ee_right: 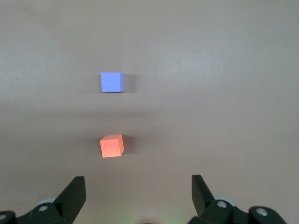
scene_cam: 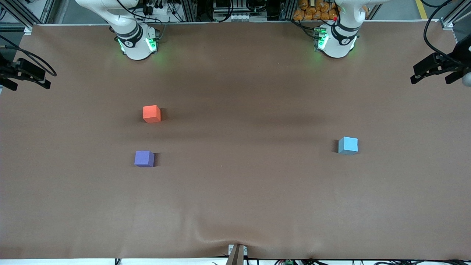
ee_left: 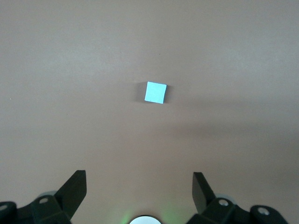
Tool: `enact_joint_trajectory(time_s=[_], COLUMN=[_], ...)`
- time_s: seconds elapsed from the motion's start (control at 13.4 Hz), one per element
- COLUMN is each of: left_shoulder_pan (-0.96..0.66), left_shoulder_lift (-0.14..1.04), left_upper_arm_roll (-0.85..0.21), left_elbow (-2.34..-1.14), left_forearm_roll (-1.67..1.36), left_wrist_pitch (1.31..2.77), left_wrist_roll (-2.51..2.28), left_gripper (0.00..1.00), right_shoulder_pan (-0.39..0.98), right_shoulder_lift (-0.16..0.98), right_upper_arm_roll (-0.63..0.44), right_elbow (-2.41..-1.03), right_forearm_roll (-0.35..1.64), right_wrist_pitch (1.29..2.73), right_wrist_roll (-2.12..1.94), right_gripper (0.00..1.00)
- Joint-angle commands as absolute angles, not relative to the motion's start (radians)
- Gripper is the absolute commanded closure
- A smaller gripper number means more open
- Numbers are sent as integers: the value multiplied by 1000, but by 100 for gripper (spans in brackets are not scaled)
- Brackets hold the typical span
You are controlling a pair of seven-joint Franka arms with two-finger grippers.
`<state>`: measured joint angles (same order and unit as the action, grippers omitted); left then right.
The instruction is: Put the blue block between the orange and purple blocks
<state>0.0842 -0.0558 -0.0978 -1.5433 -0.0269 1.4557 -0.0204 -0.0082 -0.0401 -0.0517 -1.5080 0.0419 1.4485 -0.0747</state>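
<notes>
Blue block [scene_cam: 348,145] is sitting mid-right of the front frame, well apart from orange block [scene_cam: 151,113] and purple block [scene_cam: 144,158]. Left gripper [ee_left: 139,189] and right gripper [ee_right: 138,192] are hanging released, empty.

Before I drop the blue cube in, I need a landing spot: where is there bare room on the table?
Bare cloth lies between the orange block and the purple block. The widest free stretch runs from those two to the blue block. Nowhere is crowded; both hands are open, up above the table.

White arm bases [scene_cam: 138,44], green lights, black tool fingers [ee_left: 74,189].
</notes>
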Motion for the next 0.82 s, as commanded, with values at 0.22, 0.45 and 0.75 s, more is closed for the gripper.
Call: enact_joint_trajectory(time_s=[0.22, 0.45, 0.75], left_shoulder_pan=[119, 127, 127], left_shoulder_lift=[-37, -35, -41], left_upper_arm_roll=[-101, -101, -101], left_elbow=[-1519, -1514, -1514], left_forearm_roll=[-23, -25, -28], left_wrist_pitch=[1434, 1436, 1442], left_wrist_roll=[-17, -17, -18], left_gripper=[0, 0, 0], right_shoulder_pan=[3, 0, 3], right_shoulder_lift=[-35, -29, -26], right_upper_arm_roll=[-51, -54, -54], right_elbow=[-1448, -1447, -1447], right_forearm_roll=[40, 49, 51], right_wrist_pitch=[1401, 1407, 1411], right_wrist_roll=[-71, -77, -78], right_gripper=[0, 0, 0])
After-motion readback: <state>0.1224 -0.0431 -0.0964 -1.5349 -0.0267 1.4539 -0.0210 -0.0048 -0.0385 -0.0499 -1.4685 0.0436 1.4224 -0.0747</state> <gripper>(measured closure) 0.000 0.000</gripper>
